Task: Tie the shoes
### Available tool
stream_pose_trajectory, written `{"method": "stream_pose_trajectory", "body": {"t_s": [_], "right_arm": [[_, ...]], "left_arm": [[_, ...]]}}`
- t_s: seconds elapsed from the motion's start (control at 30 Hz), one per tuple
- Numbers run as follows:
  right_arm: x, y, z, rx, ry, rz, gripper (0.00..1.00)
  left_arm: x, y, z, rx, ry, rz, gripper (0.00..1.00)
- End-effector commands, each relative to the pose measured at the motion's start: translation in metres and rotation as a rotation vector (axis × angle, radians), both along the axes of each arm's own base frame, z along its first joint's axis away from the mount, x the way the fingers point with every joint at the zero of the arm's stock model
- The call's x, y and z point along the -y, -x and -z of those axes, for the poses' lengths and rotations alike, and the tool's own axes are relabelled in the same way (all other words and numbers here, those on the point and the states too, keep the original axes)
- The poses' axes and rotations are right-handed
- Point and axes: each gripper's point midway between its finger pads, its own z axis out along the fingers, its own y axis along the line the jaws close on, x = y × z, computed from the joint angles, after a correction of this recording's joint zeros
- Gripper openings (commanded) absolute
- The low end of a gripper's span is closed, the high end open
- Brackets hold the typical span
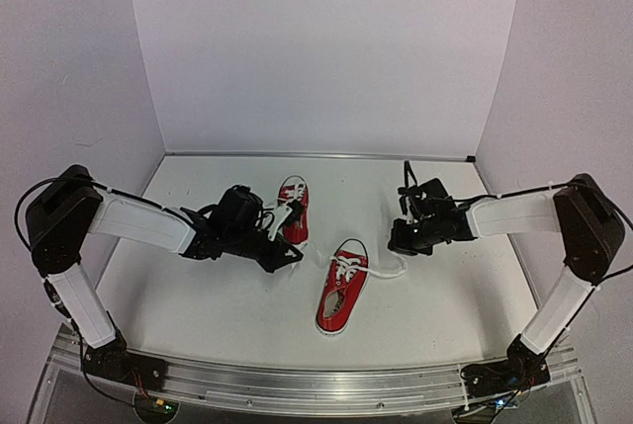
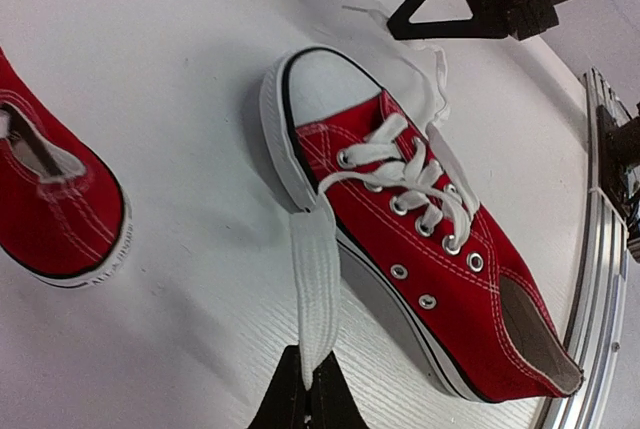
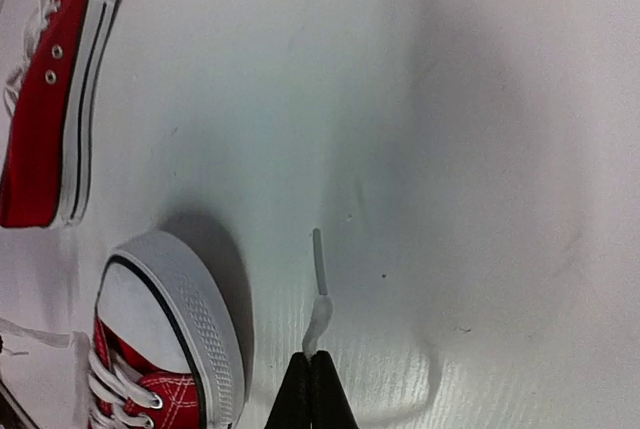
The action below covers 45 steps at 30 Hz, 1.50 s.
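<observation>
Two red shoes with white laces and toe caps lie on the white table. The near shoe (image 1: 341, 291) sits mid-table, and in the left wrist view this near shoe (image 2: 440, 249) has loose lacing. My left gripper (image 2: 308, 389) is shut on one flat lace end (image 2: 318, 279) that runs slack, with a bend, from the eyelets. The far shoe (image 1: 294, 209) lies beside my left gripper (image 1: 292, 254). My right gripper (image 3: 312, 361) is shut on the other lace end (image 3: 320, 309) close to its tip, just right of the toe cap (image 3: 170, 339). From above, my right gripper (image 1: 399, 244) is to the right of the near shoe.
White walls close the table (image 1: 198, 296) on three sides. An aluminium rail (image 1: 297, 384) runs along the near edge. The far shoe (image 3: 50, 99) shows at the upper left of the right wrist view, and its heel (image 2: 50, 209) at the left of the left wrist view.
</observation>
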Motion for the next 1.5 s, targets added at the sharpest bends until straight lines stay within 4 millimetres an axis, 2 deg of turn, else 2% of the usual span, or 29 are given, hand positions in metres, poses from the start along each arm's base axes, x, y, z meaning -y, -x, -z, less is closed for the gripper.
{"method": "stream_pose_trajectory", "body": {"t_s": [0.0,0.13,0.2,0.33,0.43,0.6,0.73,0.87,1.0,1.17,1.3,1.47], "right_arm": [[-0.049,0.025,0.017,-0.049,-0.031,-0.164,0.0],[-0.077,0.024,0.017,-0.047,-0.045,-0.215,0.0],[-0.083,0.023,0.018,-0.05,-0.047,-0.222,0.0],[-0.085,0.021,0.016,-0.05,-0.05,-0.214,0.0],[-0.079,0.026,0.016,-0.06,-0.038,-0.201,0.0],[-0.064,0.05,0.018,-0.087,-0.02,-0.244,0.0],[-0.065,0.081,0.038,-0.15,0.0,-0.327,0.0],[-0.093,0.096,0.051,-0.172,-0.006,-0.408,0.0],[-0.124,0.097,0.051,-0.165,-0.044,-0.44,0.0],[-0.15,0.098,0.053,-0.166,-0.069,-0.451,0.0],[-0.162,0.1,0.052,-0.166,-0.088,-0.453,0.0],[-0.167,0.11,0.049,-0.176,-0.104,-0.463,0.0]], "left_arm": [[0.011,0.031,0.02,-0.027,-0.024,0.115,0.0],[0.014,0.047,0.027,-0.049,-0.029,0.166,0.0],[0.016,0.052,0.026,-0.056,-0.022,0.186,0.0],[0.02,0.052,0.028,-0.06,-0.019,0.189,0.0],[0.02,0.047,0.033,-0.061,-0.032,0.164,0.0],[0.014,0.029,0.047,-0.06,-0.084,0.067,0.0],[0.016,0.024,0.049,-0.065,-0.084,0.042,0.0],[0.018,0.022,0.049,-0.073,-0.07,0.029,0.0],[0.017,0.022,0.048,-0.082,-0.057,0.016,0.0],[0.005,0.014,0.048,-0.094,-0.054,-0.032,0.0],[-0.011,0.005,0.045,-0.115,-0.022,-0.087,0.0],[-0.015,-0.005,0.037,-0.107,0.004,-0.106,0.0]]}}
